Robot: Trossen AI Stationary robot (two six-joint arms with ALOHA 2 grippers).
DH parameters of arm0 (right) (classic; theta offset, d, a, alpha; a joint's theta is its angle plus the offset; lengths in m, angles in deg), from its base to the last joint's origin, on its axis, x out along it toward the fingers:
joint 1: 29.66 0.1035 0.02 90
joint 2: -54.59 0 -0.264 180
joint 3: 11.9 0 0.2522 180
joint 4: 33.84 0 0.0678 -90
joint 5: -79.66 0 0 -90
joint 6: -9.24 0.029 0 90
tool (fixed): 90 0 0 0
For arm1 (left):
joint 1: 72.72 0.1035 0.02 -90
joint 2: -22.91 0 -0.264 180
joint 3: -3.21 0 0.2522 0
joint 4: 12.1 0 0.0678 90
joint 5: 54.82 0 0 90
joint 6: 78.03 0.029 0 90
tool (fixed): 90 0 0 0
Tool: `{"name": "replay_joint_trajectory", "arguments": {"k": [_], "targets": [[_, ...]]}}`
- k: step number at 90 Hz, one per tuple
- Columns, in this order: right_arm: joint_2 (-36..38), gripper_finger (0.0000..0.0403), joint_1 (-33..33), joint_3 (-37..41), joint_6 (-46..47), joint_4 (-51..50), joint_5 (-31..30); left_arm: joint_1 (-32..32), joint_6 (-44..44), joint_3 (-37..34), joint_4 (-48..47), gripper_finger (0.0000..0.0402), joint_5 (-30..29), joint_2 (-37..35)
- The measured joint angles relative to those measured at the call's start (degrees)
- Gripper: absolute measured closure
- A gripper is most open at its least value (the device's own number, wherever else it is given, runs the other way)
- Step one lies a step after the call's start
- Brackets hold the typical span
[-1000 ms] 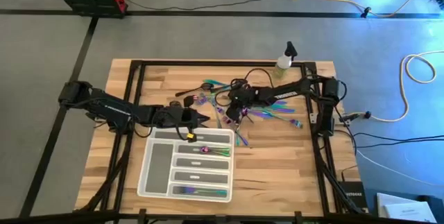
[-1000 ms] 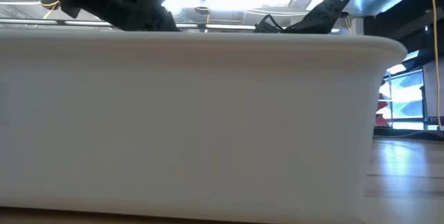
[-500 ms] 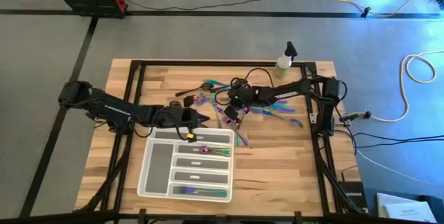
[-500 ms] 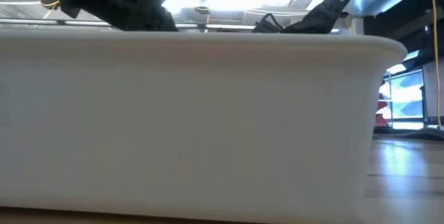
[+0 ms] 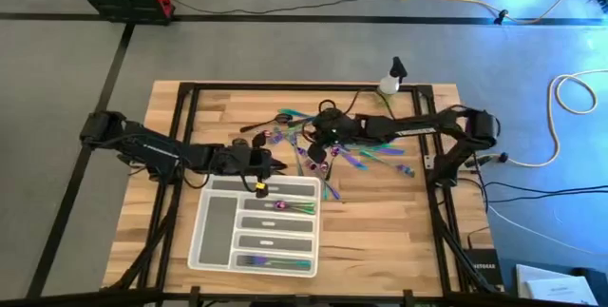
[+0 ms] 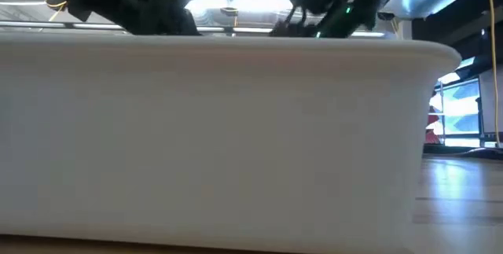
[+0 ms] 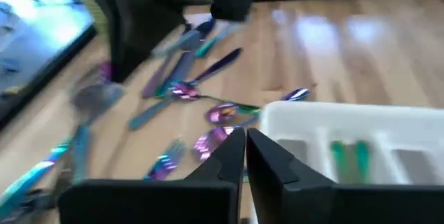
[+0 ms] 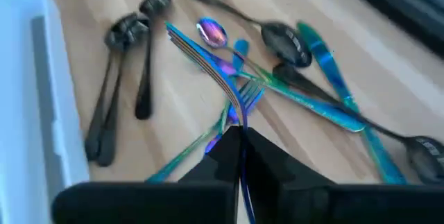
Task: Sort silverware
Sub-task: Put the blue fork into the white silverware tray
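The silverware (image 5: 328, 145) is scattered over the far middle of the table (image 5: 380, 221), just beyond the tray (image 5: 204, 240), whose compartments already hold a few pieces. In the right wrist view a mixed heap is seen — two dark spoons (image 8: 118, 92) lying side by side next to the tray wall, iridescent forks and knives crossed over one another farther out.

The right gripper (image 8: 239, 141) is set over this heap with its fingers closed on the handle of an iridescent fork (image 8: 215, 68), whose tines point away from the camera. The left gripper (image 7: 245, 148) is held low at the tray's far edge, its fingers pressed together with nothing visible between them.

The pieces are judged to be light, stiff and slick — thin metal that would pivot or slip if pinched near one end. A hold across the flat of the handle, close to the balance point, would be steadier than one by the tip. Because the pieces overlap, neighbours could be dragged along when one is lifted; a piece lying apart, such as a dark spoon, would be the easier pick.
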Motion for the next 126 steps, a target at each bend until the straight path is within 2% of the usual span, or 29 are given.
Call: {"name": "replay_joint_trajectory", "arguments": {"k": [6,22,32,48,61,73,102,126], "targets": [[2.2,0.0403,1.4,0.0,-0.1,-2.5,-2.1,-0.3,0.0,0.0,0.4,0.0402,2.2,0.0],[4.8,0.0403,6.1,0.0,0.9,-6.1,-4.9,-0.8,-0.5,0.0,3.9,0.0384,2.3,0.0],[4.9,0.0403,9.3,0.0,2.0,-6.5,-6.4,-0.7,-2.9,0.0,5.8,0.0344,1.7,0.0],[4.9,0.0403,13.1,0.0,3.6,-6.6,-9.7,-0.7,-4.4,0.0,6.2,0.0264,-3.2,0.0],[4.9,0.0403,14.5,0.0,5.5,-6.9,-10.0,-0.8,-5.2,0.0,6.4,0.0207,-3.3,0.0],[4.9,0.0403,14.7,0.0,6.8,-6.6,-9.9,-0.7,-6.3,0.0,8.2,0.0173,-3.4,0.0],[4.9,0.0403,15.9,0.0,8.6,-6.3,-8.9,0.5,-5.3,0.0,12.7,0.0155,-3.4,0.3],[4.9,0.0403,16.8,0.0,8.5,-6.1,-11.4,1.7,-5.8,1.6,13.9,0.0155,-2.1,3.8]]}}
